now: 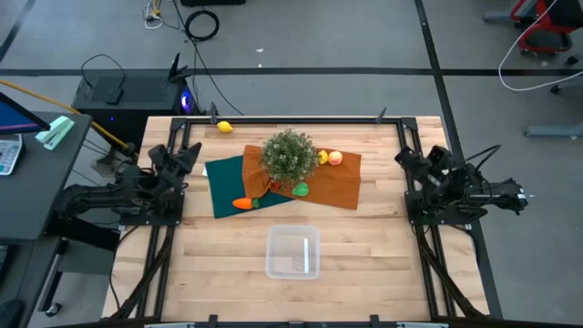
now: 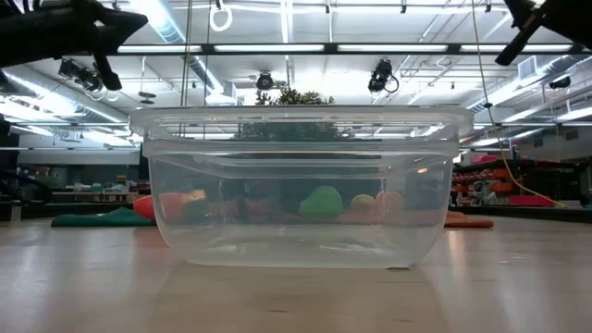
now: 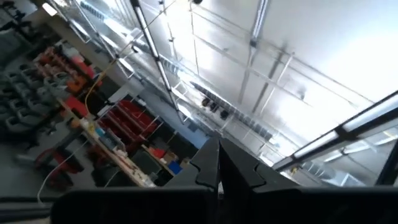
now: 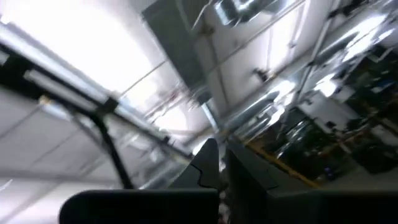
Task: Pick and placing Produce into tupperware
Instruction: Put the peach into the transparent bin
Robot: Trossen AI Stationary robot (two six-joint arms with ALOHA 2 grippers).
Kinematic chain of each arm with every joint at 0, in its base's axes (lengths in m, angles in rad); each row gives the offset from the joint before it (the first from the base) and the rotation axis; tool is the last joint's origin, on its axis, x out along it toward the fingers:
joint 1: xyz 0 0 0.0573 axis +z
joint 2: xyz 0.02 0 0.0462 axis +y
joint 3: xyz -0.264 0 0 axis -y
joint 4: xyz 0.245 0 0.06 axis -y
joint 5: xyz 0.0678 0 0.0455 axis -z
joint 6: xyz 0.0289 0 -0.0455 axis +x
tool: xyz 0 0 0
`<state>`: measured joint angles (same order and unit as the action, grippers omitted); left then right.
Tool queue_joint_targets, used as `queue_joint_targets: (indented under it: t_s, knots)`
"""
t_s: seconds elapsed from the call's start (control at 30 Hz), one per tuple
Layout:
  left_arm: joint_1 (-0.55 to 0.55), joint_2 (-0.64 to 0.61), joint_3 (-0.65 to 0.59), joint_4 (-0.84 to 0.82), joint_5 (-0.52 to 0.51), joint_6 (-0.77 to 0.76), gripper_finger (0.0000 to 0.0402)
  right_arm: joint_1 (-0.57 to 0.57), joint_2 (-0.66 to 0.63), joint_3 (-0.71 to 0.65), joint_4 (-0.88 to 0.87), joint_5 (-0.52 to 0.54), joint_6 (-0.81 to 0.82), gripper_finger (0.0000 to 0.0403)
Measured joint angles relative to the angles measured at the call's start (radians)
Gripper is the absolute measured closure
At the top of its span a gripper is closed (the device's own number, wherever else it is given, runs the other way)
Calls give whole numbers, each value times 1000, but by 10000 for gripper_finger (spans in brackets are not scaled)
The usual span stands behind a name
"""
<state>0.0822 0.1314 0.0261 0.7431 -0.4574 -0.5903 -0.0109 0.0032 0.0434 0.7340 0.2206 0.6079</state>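
Both arms were parked at the counter's sides, nothing packed.
Your left pincer [image 1: 187,157], closed and empty like the right pincer [image 1: 404,158], sat nearer the carrot [image 1: 242,203], lying crosswise beyond the box [image 1: 292,252].

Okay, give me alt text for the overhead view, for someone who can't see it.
An empty clear plastic box sits near the front of a wooden table. Behind it, toy produce surrounds a bushy plant on green and brown cloths. Both robot arms rest folded at the table's sides.
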Motion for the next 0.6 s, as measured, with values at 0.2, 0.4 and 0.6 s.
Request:
queue_joint_targets:
  t_s: [0.2, 0.4, 0.6]
  knots:
    - [0, 26, 81, -25, -3, 80, 372, 0, 61, 78, -10, 89, -9, 401]
    - [0, 120, 218, -99, -61, 186, 357, 0, 227, 260, -202, 89, -59, 401]
    - [0, 244, 415, -366, -148, 227, 338, -43, 417, 506, -544, 88, -112, 401]
